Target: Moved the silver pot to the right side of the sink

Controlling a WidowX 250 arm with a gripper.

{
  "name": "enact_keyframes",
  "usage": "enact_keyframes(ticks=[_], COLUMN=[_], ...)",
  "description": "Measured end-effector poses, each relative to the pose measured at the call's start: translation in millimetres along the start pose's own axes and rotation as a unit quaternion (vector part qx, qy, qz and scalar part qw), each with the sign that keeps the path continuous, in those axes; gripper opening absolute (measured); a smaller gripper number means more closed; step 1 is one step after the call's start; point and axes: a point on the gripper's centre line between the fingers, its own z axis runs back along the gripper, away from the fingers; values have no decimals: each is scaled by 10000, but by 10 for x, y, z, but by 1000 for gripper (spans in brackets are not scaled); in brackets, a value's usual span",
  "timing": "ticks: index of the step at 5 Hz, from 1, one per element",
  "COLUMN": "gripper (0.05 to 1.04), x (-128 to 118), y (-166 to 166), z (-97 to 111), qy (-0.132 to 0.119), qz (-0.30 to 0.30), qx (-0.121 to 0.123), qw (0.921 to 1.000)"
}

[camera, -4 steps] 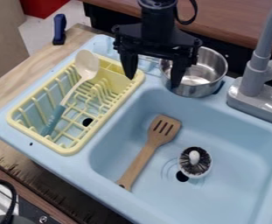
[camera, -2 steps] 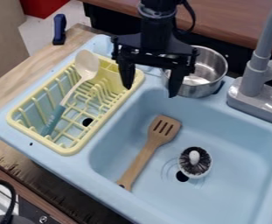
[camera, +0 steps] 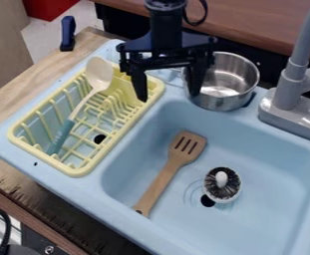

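Wood counter (camera: 11, 107): pale grain up top, front edge dark, rough & chipped. On it, lt-blue sink unit (camera: 283, 199), smooth plastic, rounded corners, deep squarish basin. Yellow rack (camera: 77, 171), ribbed grid, rounded rim, on its L side. Gray faucet (camera: 291, 82), smooth curved neck, at back R. My black gripper (camera: 169, 97) hangs btwn rack & pot, jaws wide apart, tips pointing down. Silver pot (camera: 229, 101): round, shiny metal, open top, bright streaks inside; on sink's back ledge, btwn me & faucet. One tip overlaps pot's L edge in view; can't tell if touching. Wood spatula (camera: 165, 174), slotted head, slants across basin's L half. White spoon (camera: 99, 72), oval bowl, teal handle, tilted in rack. Round brush (camera: 222, 184), dark bristles, white knob, near drain. Open basin floor btwn brush & R wall; pot sits close to faucet base.
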Motion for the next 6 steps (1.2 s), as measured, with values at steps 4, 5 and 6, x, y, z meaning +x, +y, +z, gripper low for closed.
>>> enact_keyframes(ticks=[4, 5, 6], gripper=[1001, 1001, 1001], x=[69, 60, 34], y=[-305, -391, -352], z=[-114, -123, -244], qy=[-536, -551, -144], qz=[1993, 2373, 2715], qx=[-278, -465, -374], qw=[9781, 9688, 9616])
